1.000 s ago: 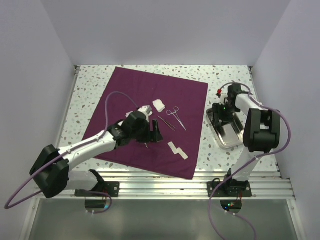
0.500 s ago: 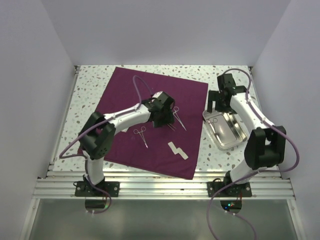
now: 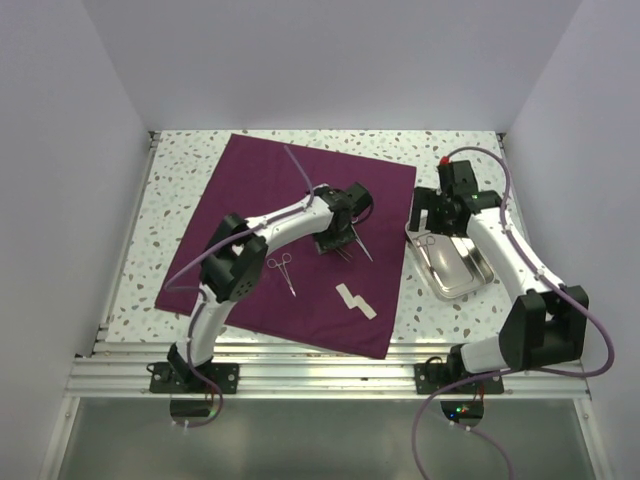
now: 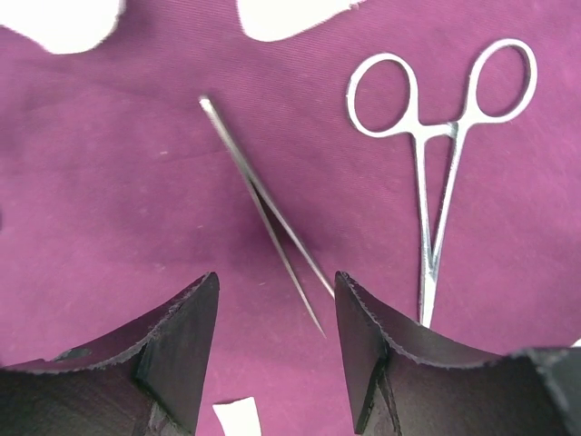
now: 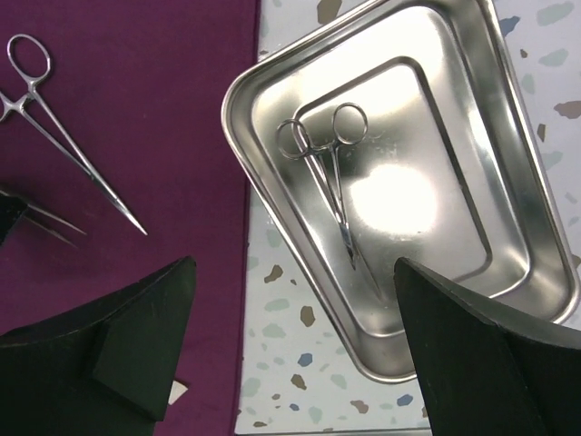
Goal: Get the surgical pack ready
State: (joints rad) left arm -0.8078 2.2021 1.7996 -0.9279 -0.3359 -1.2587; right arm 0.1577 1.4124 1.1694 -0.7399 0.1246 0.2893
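Start at the left: your purple cloth [image 3: 250, 190] lies spread flat on the table [image 3: 460, 150] with nothing folded, so the pack is only a layout for now. One clamp [image 3: 283, 273] rests on its near left part, apart from the other tools. Toward the middle, your left gripper [image 4: 277, 300] hangs low over the cloth, jaws moderately apart and empty. They straddle the thin tweezers [image 4: 259, 204], whose points run down into the gap, a line-up that reads as a pick or a gathering nudge. Just right of the tweezers lies a second clamp [image 4: 434, 182], rings away from the gripper, and white gauze [image 4: 54, 16] shows at the top edge. A gauze strip [image 3: 354, 300] sits nearer you on the cloth. Beyond the cloth's right edge, your right gripper [image 5: 292, 268] hovers above the metal tray [image 5: 508, 227], jaws wide and empty, centred over the last clamp [image 5: 329, 177] lying inside. I judge that one must join the others on the cloth before you fold
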